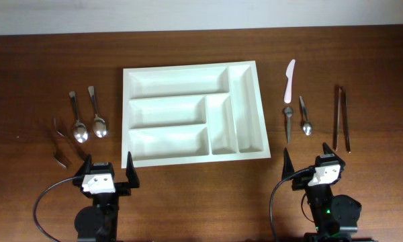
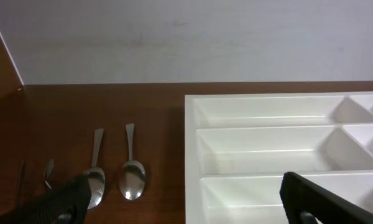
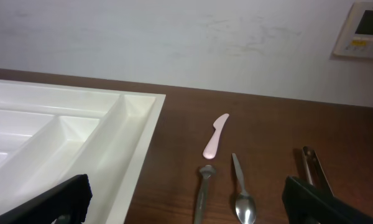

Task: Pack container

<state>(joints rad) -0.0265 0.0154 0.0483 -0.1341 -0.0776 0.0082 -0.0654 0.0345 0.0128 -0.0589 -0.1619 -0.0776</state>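
The white container (image 1: 247, 114) lies in the middle of the table with all five compartments bare; it also shows in the left wrist view (image 2: 193, 155) and the right wrist view (image 3: 137, 155). Two spoons (image 1: 99, 125) (image 1: 80, 132) and dark utensils (image 1: 59, 138) lie to its left. To its right lie a pink knife (image 1: 289, 80), a grey utensil (image 1: 289, 121), a small spoon (image 1: 305, 119) and tongs (image 1: 342, 117). My left gripper (image 1: 107, 173) is open and empty near the container's front left corner. My right gripper (image 1: 309, 161) is open and empty in front of the right-hand cutlery.
The two spoons also show in the left wrist view (image 2: 132, 180) (image 2: 94, 183). The pink knife (image 3: 215, 137), small spoon (image 3: 244, 202), grey utensil (image 3: 204, 186) and tongs (image 3: 314, 165) show in the right wrist view. A white wall runs behind the table's far edge.
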